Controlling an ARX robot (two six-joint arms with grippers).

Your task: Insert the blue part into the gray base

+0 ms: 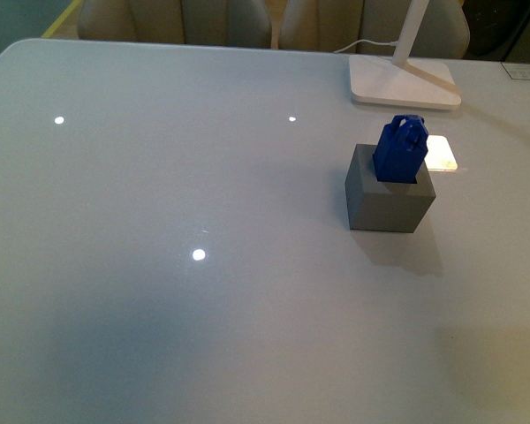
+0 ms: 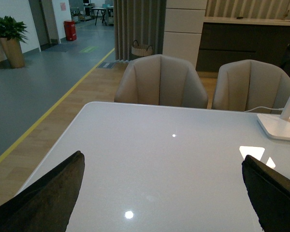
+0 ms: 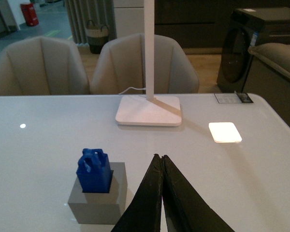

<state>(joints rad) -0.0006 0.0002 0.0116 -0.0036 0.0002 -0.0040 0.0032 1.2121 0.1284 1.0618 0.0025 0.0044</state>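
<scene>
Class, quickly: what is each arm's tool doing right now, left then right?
Left tool: open, holding nothing.
Right tool: closed, empty; the blue part stands in the gray base, apart from it.

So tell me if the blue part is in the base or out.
In, but only partly: the blue part sits in the top hole of the base, with most of its body standing above the rim.

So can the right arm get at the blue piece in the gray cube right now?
Probably yes. The blue piece sticks up out of the gray cube with nothing between it and the right gripper, though that gripper is shut and would need to open first.
</scene>
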